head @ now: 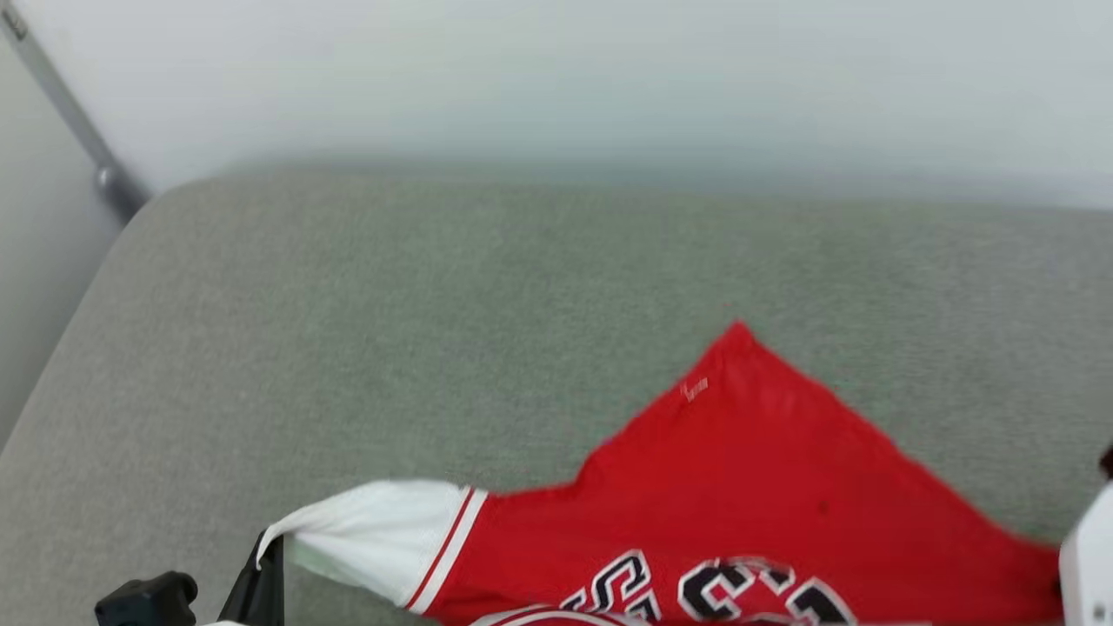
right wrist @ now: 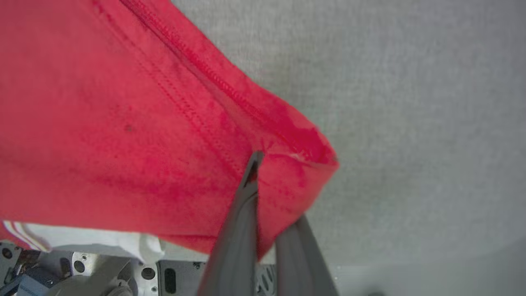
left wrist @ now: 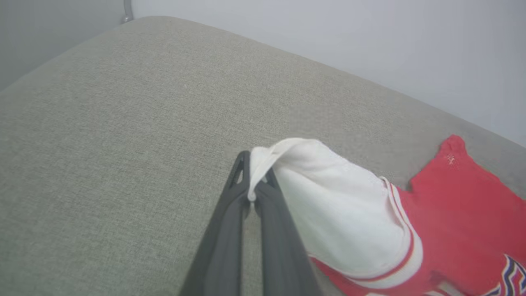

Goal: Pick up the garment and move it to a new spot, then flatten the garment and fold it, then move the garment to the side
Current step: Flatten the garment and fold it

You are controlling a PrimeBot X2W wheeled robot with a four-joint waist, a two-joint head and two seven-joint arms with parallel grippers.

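At the near edge of the grey-green upholstered cushion, toward its right side, the red jersey lies spread at a slant, one red corner pointing toward the far edge and the pale wall behind it. Its chest, with black-and-white lettering, is cut off by the bottom of the head view. The left gripper has its two dark fingers pressed together on the rim of the white sleeve, which bunches up over the fingertips just above the cushion near its near-left part. The right gripper is clamped on a red hem corner: one finger lies on top of the cloth and the other passes beneath it, so the fabric drapes round the pair. With both ends pinched and the body sagging between them, I judge the first step, picking up and moving to a new spot, to be under way and not finished. Most of the jersey seems to rest on the cushion, though how much is lifted at the near edge is hard to tell. Flattening, folding and setting it aside all appear left to do, since no fold shows in the red panel.
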